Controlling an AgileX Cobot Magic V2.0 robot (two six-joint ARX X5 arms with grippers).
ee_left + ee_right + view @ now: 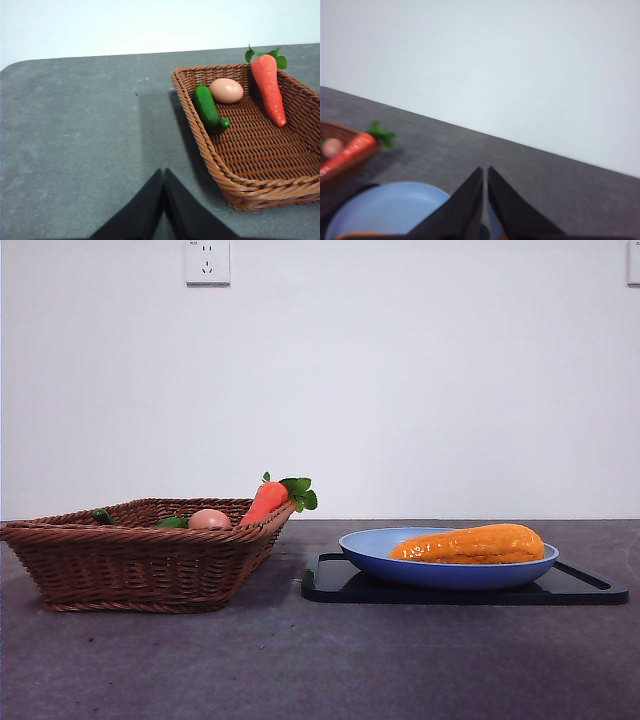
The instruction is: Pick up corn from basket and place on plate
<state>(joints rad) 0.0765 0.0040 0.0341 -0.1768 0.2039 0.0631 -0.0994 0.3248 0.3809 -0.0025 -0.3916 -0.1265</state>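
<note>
The corn lies on its side in the light-blue plate, which stands on a black tray at the right. The wicker basket sits at the left and holds no corn. My left gripper is shut and empty, hovering over bare table beside the basket. My right gripper is also shut and empty, above the plate; a sliver of the corn peeks out at that picture's edge. Neither arm appears in the front view.
In the basket lie a red-orange carrot with green leaves, a green cucumber and a pinkish-tan egg. The flat black tray under the plate reaches past it on both sides. A white wall stands behind the table.
</note>
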